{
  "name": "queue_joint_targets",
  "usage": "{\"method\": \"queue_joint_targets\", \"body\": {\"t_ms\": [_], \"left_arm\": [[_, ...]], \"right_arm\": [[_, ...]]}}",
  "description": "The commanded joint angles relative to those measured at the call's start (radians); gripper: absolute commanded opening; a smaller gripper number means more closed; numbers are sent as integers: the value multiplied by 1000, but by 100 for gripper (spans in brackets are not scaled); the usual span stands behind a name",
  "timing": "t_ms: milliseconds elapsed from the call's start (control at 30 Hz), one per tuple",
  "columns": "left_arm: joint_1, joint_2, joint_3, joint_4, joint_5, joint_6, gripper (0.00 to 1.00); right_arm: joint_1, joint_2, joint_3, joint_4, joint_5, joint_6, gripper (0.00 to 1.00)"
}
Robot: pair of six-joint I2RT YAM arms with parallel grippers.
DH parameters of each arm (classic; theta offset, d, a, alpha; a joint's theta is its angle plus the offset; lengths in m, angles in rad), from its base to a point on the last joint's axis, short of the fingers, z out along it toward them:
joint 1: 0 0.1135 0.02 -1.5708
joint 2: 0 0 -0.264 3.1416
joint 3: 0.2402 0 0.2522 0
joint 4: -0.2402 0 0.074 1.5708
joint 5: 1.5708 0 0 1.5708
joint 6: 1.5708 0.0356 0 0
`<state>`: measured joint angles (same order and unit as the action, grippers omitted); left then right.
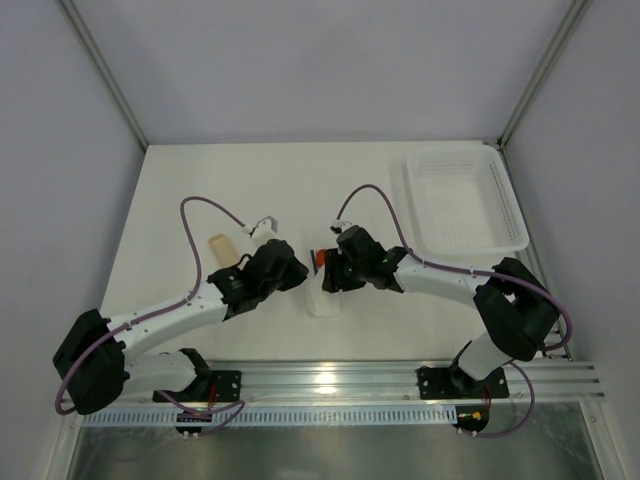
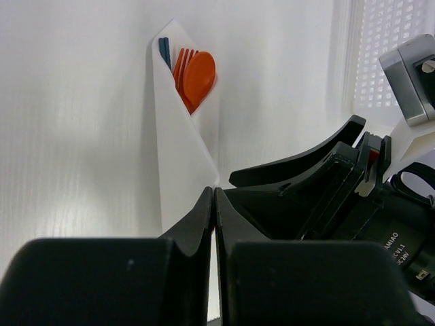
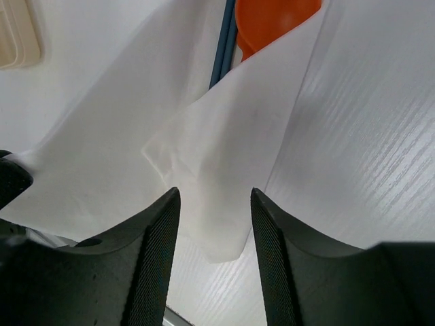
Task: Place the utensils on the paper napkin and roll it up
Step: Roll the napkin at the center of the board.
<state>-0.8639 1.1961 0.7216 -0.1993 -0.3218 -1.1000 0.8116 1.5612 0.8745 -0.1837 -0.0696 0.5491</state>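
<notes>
Pale tan flat piece lies alone on the off-white tabletop, at ten o'clock from the bundle, well apart from it. We cannot tell what it is. If it counts as a utensil, the bundle is short one piece.

Left tool: clenched, pads flush, nothing visible between them. Its tip is by the nine o'clock side of the thin white paper napkin; we cannot tell whether it touches.

The napkin is folded into a long wedge at mid-tabletop, between the two tools. An orange plastic spoon, an orange fork and a dark blue handle poke out of its twelve o'clock end.

Right tool: released, fingers apart over the loose corner of the overlapping flap, gripping nothing.

Risks, as we judge them:
- With nothing pinning it, the flap may spring open; creases look soft.
- The open twelve o'clock end could let utensils slide out if the wedge is tipped or dragged.
- A clenched tip pushed along the sheet would skid it rather than roll it.
- The two tools sit close; a careless sweep could knock them together.

Room: bare surface runs toward twelve o'clock. The white plastic mesh basket sits at two o'clock, well apart. Enclosure walls close nine and three; arm bases crowd six.
</notes>
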Motion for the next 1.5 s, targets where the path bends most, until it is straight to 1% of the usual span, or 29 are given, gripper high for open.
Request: {"method": "queue_joint_targets", "body": {"t_ms": [0,67,133,167,233,267,500,533,600,800,900,1233,1467], "left_arm": [[-3,7,6,17,-26,2,0],[-3,10,9,18,-25,2,0],[-3,13,10,18,-25,3,0],[-3,13,12,18,-23,3,0],[-3,17,16,18,-25,3,0],[-3,20,16,15,-20,5,0],[-3,30,32,14,-14,6,0],[-3,30,32,14,-16,6,0],[-3,26,30,11,-17,6,0],[-3,25,35,12,-14,6,0],[-3,30,36,14,-13,8,0],[-3,28,32,14,-13,8,0],[-3,23,27,14,-13,6,0]], "right_arm": [[3,-21,-11,13,13,-14,52],[3,-24,-23,36,10,-20,49],[3,-30,-32,56,4,-23,40],[1,-29,-41,76,-1,-23,26],[1,-21,-45,93,-24,-26,14],[3,-15,-52,121,-38,-28,4],[-15,33,-89,266,-162,0,4],[-20,33,-100,312,-191,9,4],[-31,25,-123,340,-205,20,4],[-42,56,-121,386,-257,25,4],[-57,77,-138,440,-303,51,4],[-115,118,-221,604,-384,107,4],[-134,143,-261,716,-458,152,4]]}}
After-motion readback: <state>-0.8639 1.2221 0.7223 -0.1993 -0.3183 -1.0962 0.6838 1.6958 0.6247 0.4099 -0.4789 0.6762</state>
